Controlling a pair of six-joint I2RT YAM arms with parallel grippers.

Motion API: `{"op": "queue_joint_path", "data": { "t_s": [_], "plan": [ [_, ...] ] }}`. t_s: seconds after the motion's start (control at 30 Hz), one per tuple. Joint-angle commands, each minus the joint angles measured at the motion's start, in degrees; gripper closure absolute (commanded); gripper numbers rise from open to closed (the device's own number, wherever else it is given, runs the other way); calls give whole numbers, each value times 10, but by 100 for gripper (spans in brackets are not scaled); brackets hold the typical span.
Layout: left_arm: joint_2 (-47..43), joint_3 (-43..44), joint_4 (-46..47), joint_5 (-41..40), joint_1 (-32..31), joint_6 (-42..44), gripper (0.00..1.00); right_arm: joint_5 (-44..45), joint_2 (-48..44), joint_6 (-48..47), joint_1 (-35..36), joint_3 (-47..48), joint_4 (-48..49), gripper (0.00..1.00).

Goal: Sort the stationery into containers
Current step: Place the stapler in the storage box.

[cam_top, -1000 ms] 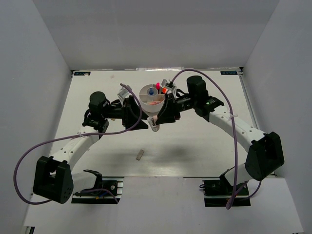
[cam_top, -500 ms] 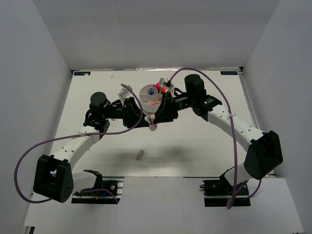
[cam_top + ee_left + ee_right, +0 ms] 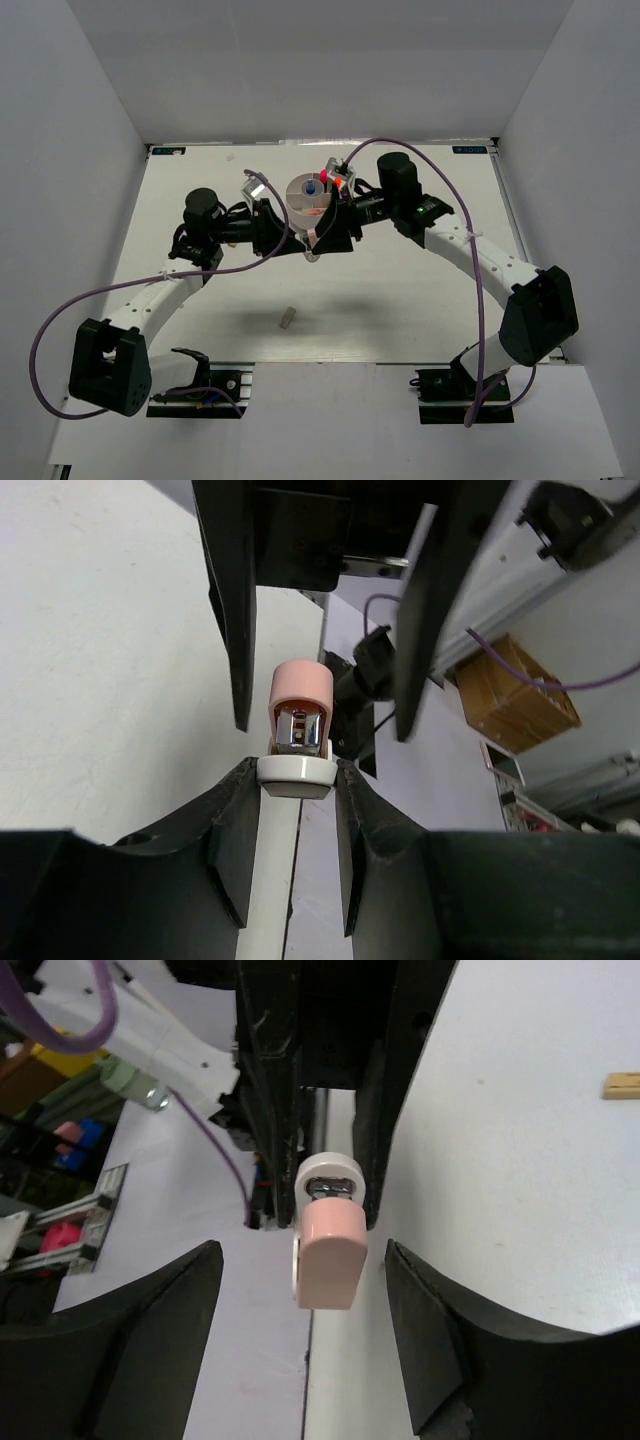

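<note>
The round white tub point(image 3: 309, 193) stands on the table behind both grippers, its compartments facing the top camera. A blue-capped bottle point(image 3: 311, 186) and pink and orange highlighter caps point(image 3: 331, 180) show inside. A separate white thing point(image 3: 313, 254) with a pink end is held in front of the tub. My left gripper point(image 3: 297, 785) is shut on that white thing point(image 3: 296, 773), just behind the pink end point(image 3: 302, 685). My right gripper point(image 3: 305, 1260) is open, its fingers point(image 3: 175, 1325) standing well apart on both sides of the pink end point(image 3: 331, 1255) without touching it.
A small beige eraser point(image 3: 286, 318) lies alone on the white table point(image 3: 400, 300) nearer the arm bases. Grey walls enclose the table on three sides. Purple cables loop over both arms.
My left gripper has shut on the white thing with the pink end. My right gripper, shut on it before, has opened and let go. The tub has not moved.
</note>
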Motion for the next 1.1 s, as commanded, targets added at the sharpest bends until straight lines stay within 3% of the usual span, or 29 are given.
{"op": "queue_joint_path", "data": {
  "t_s": [0.0, 0.37, 0.47, 0.63, 0.8, 0.9, 1.07],
  "plan": [
    [-24, -2, -46, -53, 9, -8, 100, 65, -6, 24, -6, 28, 15, 27],
    [8, 55, -104, -227, 81, -45, 100, 293, -35, 128, -97, 54, 13, 21],
    [44, 113, -154, -384, 81, 34, 100, 302, -37, 96, -113, 64, -15, 21],
    [133, 231, -174, -481, 69, 142, 100, 304, -48, 51, -136, 58, -49, 21],
    [235, 297, -173, -504, 64, 237, 100, 303, -55, -1, -159, 60, -99, 21],
    [293, 374, -223, -483, 64, 289, 100, 299, -57, -6, -167, 55, -102, 21],
    [351, 415, -231, -437, 64, 310, 100, 270, -57, 2, -176, 43, -86, 21]
  ]
}}
